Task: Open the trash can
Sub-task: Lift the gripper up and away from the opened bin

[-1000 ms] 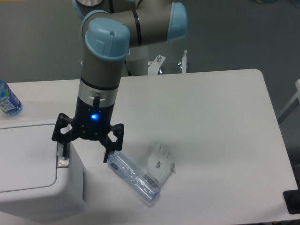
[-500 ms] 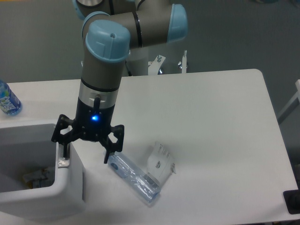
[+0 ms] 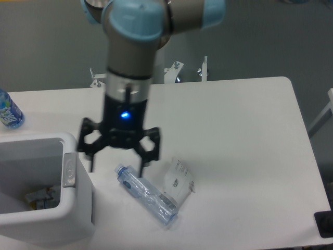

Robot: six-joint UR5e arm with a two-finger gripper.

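The white trash can (image 3: 78, 208) stands at the table's front left corner with its lid out of sight and its inside showing. Some rubbish (image 3: 39, 197) lies at the bottom. A grey push-button strip (image 3: 69, 170) runs along its right rim. My gripper (image 3: 117, 164) hangs just right of that rim, above the table, blurred by motion. Its black fingers (image 3: 147, 152) are spread wide and hold nothing.
A clear plastic bottle (image 3: 147, 194) lies on its side just right of the bin, below the gripper. A crumpled clear wrapper (image 3: 178, 178) rests against it. A blue-labelled bottle (image 3: 8, 112) stands at the far left edge.
The lid was shut a second ago and the bin now stands open. My gripper has lifted off the button strip and shifted right.
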